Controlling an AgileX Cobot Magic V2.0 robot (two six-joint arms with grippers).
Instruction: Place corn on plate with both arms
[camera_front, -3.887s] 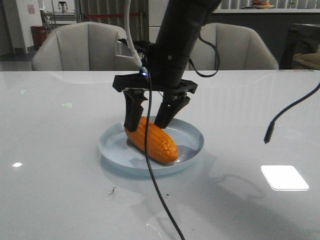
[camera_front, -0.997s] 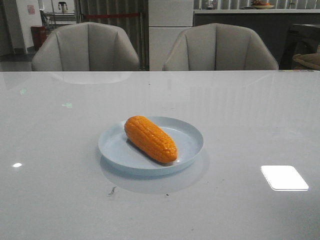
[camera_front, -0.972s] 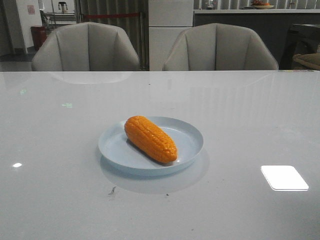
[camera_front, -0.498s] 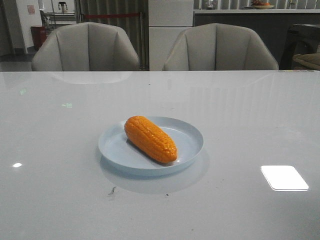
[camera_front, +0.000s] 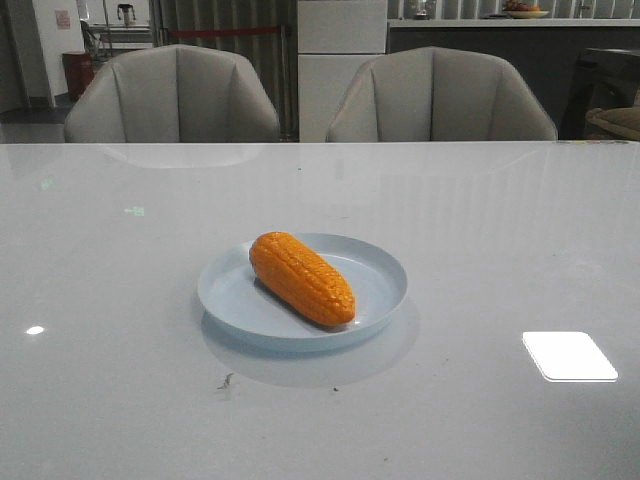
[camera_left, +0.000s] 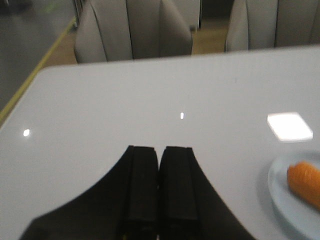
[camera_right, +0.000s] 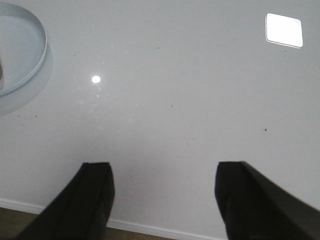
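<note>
The orange-yellow corn (camera_front: 301, 277) lies slantwise on the pale blue plate (camera_front: 375, 270) in the middle of the table. Neither arm shows in the front view. In the left wrist view my left gripper (camera_left: 160, 150) is shut and empty above bare table, with the plate's rim (camera_left: 276, 192) and one end of the corn (camera_left: 305, 182) at the frame's edge. In the right wrist view my right gripper (camera_right: 162, 167) is open and empty near the table's front edge, with part of the plate (camera_right: 22, 50) off to one side.
Two grey chairs (camera_front: 170, 95) (camera_front: 440, 95) stand behind the far side of the white glossy table (camera_front: 500, 220). A bright light reflection (camera_front: 568, 355) lies on the table right of the plate. The table's near edge (camera_right: 150, 229) shows under the right gripper.
Nearly four seconds ago a gripper stood over the corn on the plate; it has since left the front view. Over the last second nothing on the table has moved.
</note>
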